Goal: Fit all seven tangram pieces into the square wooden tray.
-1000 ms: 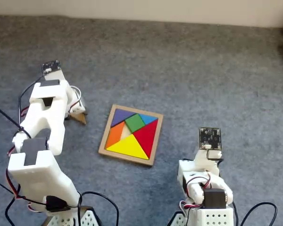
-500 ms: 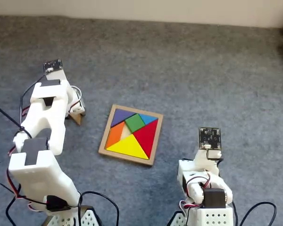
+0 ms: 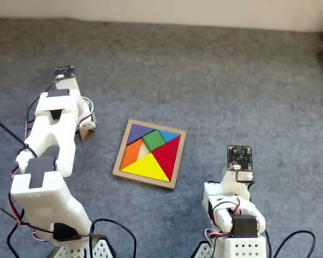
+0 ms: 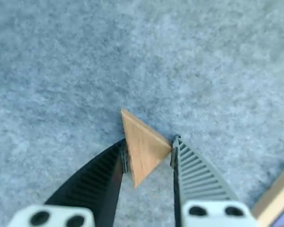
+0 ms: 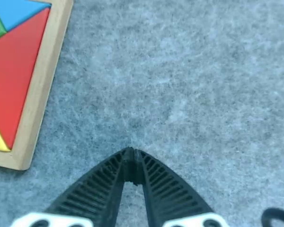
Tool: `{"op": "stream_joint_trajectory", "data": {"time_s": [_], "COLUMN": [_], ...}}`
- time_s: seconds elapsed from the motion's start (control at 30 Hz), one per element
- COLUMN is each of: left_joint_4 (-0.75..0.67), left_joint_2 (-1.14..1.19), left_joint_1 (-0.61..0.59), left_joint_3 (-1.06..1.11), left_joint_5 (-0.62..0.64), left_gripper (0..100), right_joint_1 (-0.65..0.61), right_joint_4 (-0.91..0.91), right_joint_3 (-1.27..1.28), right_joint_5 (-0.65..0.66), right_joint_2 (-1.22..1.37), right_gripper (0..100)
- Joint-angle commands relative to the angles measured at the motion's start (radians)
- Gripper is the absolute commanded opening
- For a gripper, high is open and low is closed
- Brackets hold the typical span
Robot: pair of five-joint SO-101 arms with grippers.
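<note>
Between the two fingers of the left pincer [image 4: 149, 142] sits a small plain wooden triangle [image 4: 144, 146]; the black finger [image 4: 106, 172] presses one of its edges and the pale grey finger [image 4: 194, 172] meets the opposite corner, so the pincer is narrowed and clamped on it. One corner of the triangle juts out past the fingertips over the grey felt-covered worktop [image 4: 203, 61], and another points back towards the wrist. Whether the piece touches the felt or hangs just above it cannot be told. From the high view the left pincer [image 3: 86, 128] and the triangle [image 3: 85, 133] lie to the left of the square wooden tray [image 3: 121, 148], near it but apart.

Six pieces lie flat in the tray: a purple triangle [image 3: 139, 133] in the far corner, a green square [image 3: 154, 140] beside it, a small blue triangle [image 3: 170, 135], a large red triangle [image 3: 168, 155], a large yellow triangle [image 3: 145, 169] along the near edge and an orange parallelogram [image 3: 131, 153] at the left side. Among the orange, green, red and yellow pieces a small triangular gap [image 3: 144, 153] shows the pale tray floor.

On the right, the right pincer [image 5: 128, 156] has its two black fingers pressed together with nothing between them, above bare felt. It is just beside one corner of the tray [image 5: 42, 94] and apart from it, with the red piece [image 5: 14, 71] nearest
</note>
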Motion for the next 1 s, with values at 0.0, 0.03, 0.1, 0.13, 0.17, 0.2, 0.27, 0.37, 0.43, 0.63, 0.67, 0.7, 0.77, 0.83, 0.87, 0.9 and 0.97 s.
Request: {"op": "stream_joint_trajectory", "data": {"time_s": [0.0, 0.03, 0.1, 0.13, 0.17, 0.2, 0.27, 0.37, 0.43, 0.63, 0.67, 0.7, 0.77, 0.83, 0.87, 0.9, 0.97], "left_joint_4": [0.054, 0.066, 0.077, 0.077, 0.077, 0.077, 0.077, 0.077, 0.077, 0.077, 0.077, 0.077, 0.075, 0.051, 0.044, 0.04, 0.035], "left_joint_2": [-0.065, -0.088, -0.137, -0.163, -0.188, -0.211, -0.257, -0.32, -0.349, -0.348, -0.335, -0.323, -0.294, -0.263, -0.248, -0.232, -0.217], "left_joint_1": [0.056, 0.068, 0.093, 0.11, 0.127, 0.147, 0.189, 0.254, 0.3, 0.414, 0.429, 0.443, 0.467, 0.486, 0.492, 0.501, 0.515], "left_joint_3": [-0.053, -0.051, -0.03, -0.013, 0.005, 0.025, 0.071, 0.119, 0.133, 0.145, 0.142, 0.139, 0.134, 0.134, 0.134, 0.134, 0.134], "left_joint_5": [-0.009, -0.009, -0.009, -0.018, -0.046, -0.077, -0.109, -0.132, -0.166, -0.232, -0.245, -0.258, -0.262, -0.262, -0.262, -0.262, -0.262], "left_gripper": [11, 11, 11, 11, 11, 11, 11, 11, 11, 11, 11, 11, 11, 11, 11, 11, 11], "right_joint_1": [0.012, 0.012, 0.012, 0.012, 0.012, 0.012, 0.012, 0.012, 0.012, 0.012, 0.012, 0.012, 0.012, 0.012, 0.012, 0.012, 0.012], "right_joint_4": [0.004, 0.004, 0.004, 0.004, 0.004, 0.004, 0.004, 0.004, 0.004, 0.004, 0.004, 0.004, 0.004, 0.004, 0.004, 0.004, 0.004], "right_joint_3": [0.148, 0.148, 0.148, 0.148, 0.148, 0.148, 0.148, 0.148, 0.148, 0.148, 0.148, 0.148, 0.148, 0.148, 0.148, 0.148, 0.148], "right_joint_5": [-0.005, -0.005, -0.005, -0.005, -0.005, -0.005, -0.005, -0.005, -0.005, -0.006, -0.006, -0.006, -0.006, -0.006, -0.006, -0.006, -0.006], "right_joint_2": [-0.01, -0.01, -0.01, -0.01, -0.01, -0.01, -0.01, -0.01, -0.01, -0.01, -0.01, -0.01, -0.01, -0.01, -0.01, -0.01, -0.01], "right_gripper": [0.5, 0.5, 0.5, 0.5, 0.5, 0.5, 0.5, 0.5, 0.5, 0.5, 0.5, 0.5, 0.5, 0.5, 0.5, 0.5, 0.5]}}
